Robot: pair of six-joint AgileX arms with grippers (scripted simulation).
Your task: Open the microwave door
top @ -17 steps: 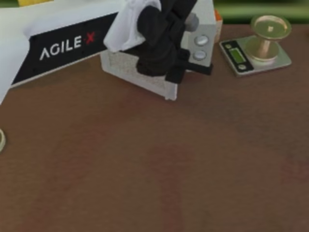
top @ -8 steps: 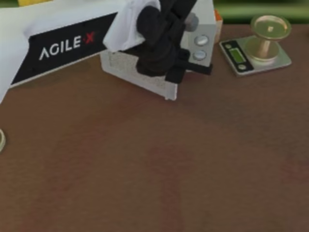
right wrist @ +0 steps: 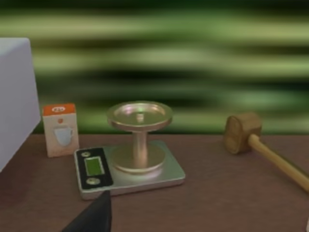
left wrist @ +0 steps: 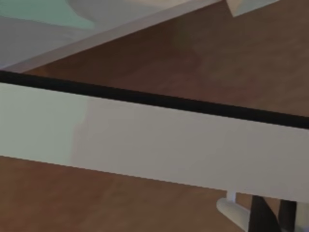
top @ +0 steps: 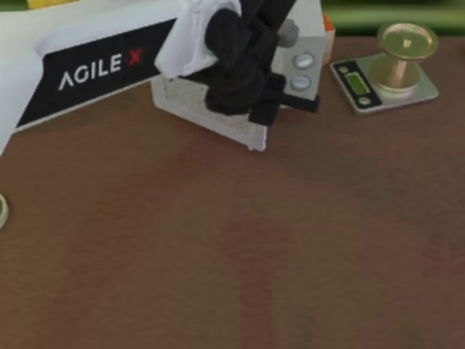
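The white microwave (top: 311, 40) stands at the table's back, middle, its two silver knobs (top: 302, 70) facing front. The microwave door (top: 207, 116), with its speckled grey window, is swung partly out toward the front, its free edge near the table's middle. My left gripper (top: 265, 107) sits at that free edge, between the door and the knob panel. In the left wrist view the door's (left wrist: 169, 145) white edge fills the frame, and black fingers (left wrist: 263, 217) are beside its pale bar handle (left wrist: 231, 210). My right gripper (right wrist: 145, 227) is parked out of the top view; one fingertip (right wrist: 99, 215) shows.
A grey kitchen scale (top: 385, 83) carrying a brass stand sits right of the microwave. A small orange-and-white carton (right wrist: 60, 128) stands behind it, and a wooden mallet (right wrist: 244, 130) lies farther right. A round whitish-rimmed object (top: 2, 211) pokes in at the table's left edge.
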